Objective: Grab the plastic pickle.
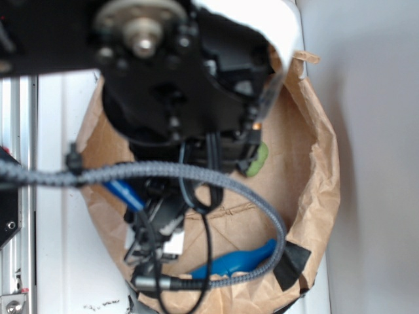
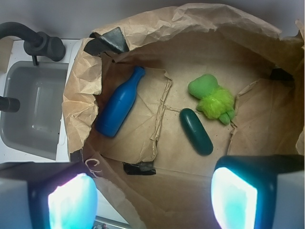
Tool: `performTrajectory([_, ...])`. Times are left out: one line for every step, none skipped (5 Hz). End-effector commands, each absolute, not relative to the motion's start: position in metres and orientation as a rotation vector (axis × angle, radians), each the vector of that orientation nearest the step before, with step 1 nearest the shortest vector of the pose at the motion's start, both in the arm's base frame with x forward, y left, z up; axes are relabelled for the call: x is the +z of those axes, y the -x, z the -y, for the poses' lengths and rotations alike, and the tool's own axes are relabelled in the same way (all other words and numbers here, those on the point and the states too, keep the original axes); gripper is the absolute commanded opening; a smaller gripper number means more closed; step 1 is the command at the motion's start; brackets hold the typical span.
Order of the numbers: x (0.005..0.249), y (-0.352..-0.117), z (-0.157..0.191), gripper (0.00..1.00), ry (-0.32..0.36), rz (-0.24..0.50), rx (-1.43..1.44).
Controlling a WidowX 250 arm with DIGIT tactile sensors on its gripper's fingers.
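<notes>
Dark green and glossy, the pickle [image 2: 196, 130] lies flat on the brown paper floor of a crumpled bag [image 2: 200, 21], right of centre in the wrist view, tilted with its upper end toward upper left. That upper end sits just beside the fuzzy light-green plush [image 2: 212, 98], apparently not quite touching. A raised paper fold runs down to its left, and a torn flap rises to its right, so the clearest room is along its lower half and toward the bottom of the frame.

Well apart at left, a blue bottle [image 2: 119, 105] lies flat on the bag floor, out of the way. Beyond the bag's left edge a grey sink [image 2: 33, 107] shows.

Released and spread wide, the tool [image 2: 152, 193] hangs above the bag mouth, its two lit fingers [image 2: 71, 202] at the bottom corners, nothing between them. It looks to be in the approach stage: the pickle sits up and right of the gap's middle, so a shift that way seems needed, closing across the pickle's narrow width and away from the plush. The exterior view hides the pickle behind the arm.
</notes>
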State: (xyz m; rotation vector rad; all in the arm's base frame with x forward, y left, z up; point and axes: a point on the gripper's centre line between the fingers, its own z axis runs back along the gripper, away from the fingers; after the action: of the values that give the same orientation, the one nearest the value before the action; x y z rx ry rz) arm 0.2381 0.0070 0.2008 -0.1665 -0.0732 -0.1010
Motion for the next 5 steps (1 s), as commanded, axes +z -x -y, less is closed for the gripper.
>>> performTrajectory([0.172, -0.247, -0.015, 1.0, 0.131, 0.118, -0.148])
performTrajectory([0.141, -0.258, -0.024, 1.0, 0.074, 0.159, -0.172])
performTrajectory([0.123, -0.264, -0.028, 1.0, 0.056, 0.169, -0.197])
performTrajectory([0.093, -0.263, -0.031, 1.0, 0.053, 0.157, -0.258])
performTrajectory([0.072, -0.262, -0.034, 1.0, 0.029, 0.172, -0.286])
